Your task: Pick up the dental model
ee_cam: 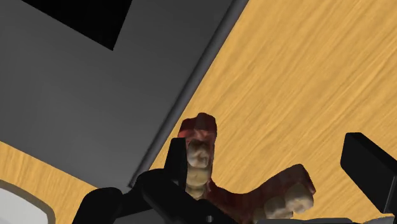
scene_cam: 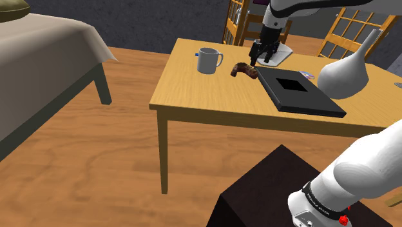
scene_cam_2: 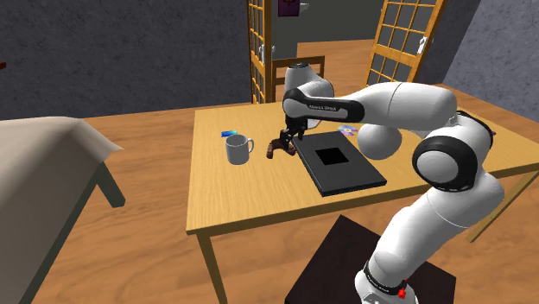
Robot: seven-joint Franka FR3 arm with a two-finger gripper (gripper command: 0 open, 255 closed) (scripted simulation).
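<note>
The dental model (scene_cam: 243, 69), dark red gums with pale teeth, lies on the wooden table (scene_cam: 212, 97) between a grey mug (scene_cam: 208, 60) and a dark flat slab (scene_cam: 299, 91). My gripper (scene_cam: 263, 57) hangs just above it, by the slab's far corner. In the second exterior view the gripper (scene_cam_2: 288, 138) is right over the model (scene_cam_2: 278, 148). In the wrist view the model (ee_cam: 200, 149) sits between my spread fingers; the gripper (ee_cam: 270, 175) is open. One finger (ee_cam: 175, 172) is against one arm of the model and the other finger stands well apart from it.
A white vase (scene_cam: 348, 71) stands near the slab. Behind the gripper lies a pale flat thing (scene_cam: 278, 55), with a small blue item (scene_cam: 197, 54) by the mug. Wooden chairs (scene_cam: 235, 22) stand behind the table, and a bed (scene_cam: 38, 58) is at the shoulder view's left.
</note>
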